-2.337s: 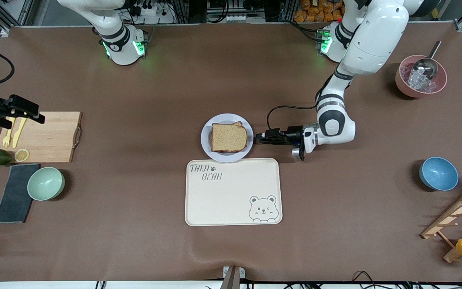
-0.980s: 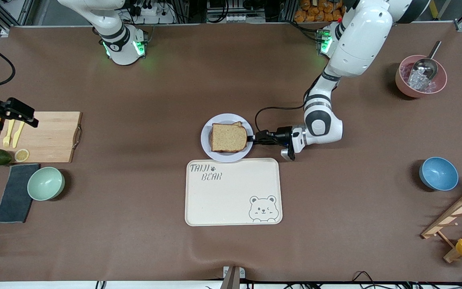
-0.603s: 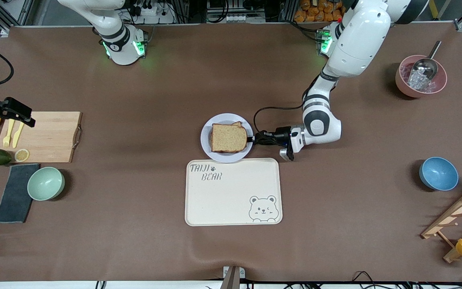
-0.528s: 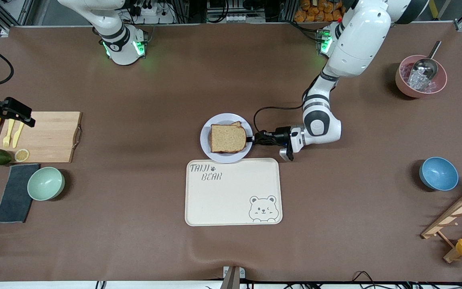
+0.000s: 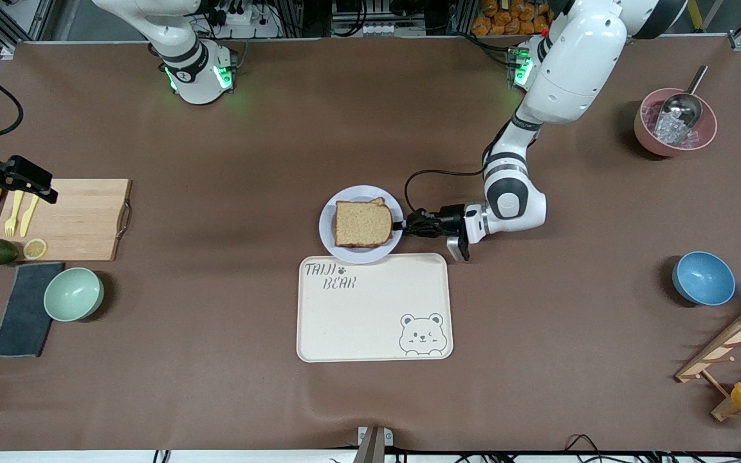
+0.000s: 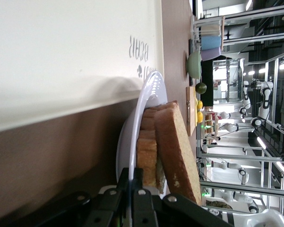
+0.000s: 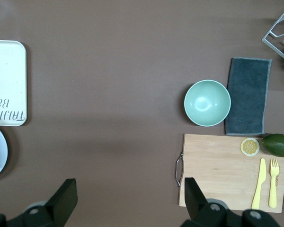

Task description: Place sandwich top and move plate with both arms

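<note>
Lavender-white plate [image 5: 330, 238] carries the sandwich top [image 5: 361, 222]; left tool [image 5: 402, 225] is clenched on its rim. Right tool [image 7: 128, 201] waits released above the table [image 5: 248, 154].

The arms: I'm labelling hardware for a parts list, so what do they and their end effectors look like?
Both are glossy white jointed arms with dark joint bands and green-lit bases. The left arm carries a looping black cable to its black left end effector. The black right end effector has blocky fingers.
</note>
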`<action>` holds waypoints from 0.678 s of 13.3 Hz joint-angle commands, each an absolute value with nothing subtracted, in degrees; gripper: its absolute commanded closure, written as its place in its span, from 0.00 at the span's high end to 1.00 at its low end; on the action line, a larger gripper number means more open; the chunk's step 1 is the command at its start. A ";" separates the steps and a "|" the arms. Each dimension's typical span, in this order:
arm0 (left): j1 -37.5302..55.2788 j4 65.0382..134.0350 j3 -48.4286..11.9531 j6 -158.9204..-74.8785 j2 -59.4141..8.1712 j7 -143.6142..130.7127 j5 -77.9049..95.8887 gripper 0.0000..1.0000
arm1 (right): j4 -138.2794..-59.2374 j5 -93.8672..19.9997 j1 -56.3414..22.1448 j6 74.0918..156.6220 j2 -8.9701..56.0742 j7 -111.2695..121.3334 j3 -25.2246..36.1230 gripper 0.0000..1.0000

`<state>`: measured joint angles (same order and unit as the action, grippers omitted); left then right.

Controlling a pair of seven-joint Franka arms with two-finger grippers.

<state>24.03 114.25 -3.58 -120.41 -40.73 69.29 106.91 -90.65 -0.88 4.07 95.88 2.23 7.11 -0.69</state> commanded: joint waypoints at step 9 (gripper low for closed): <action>22.50 113.64 -6.86 -121.03 -36.57 72.69 114.96 0.00 | -91.23 -0.09 5.36 94.39 1.58 6.15 -1.67 1.00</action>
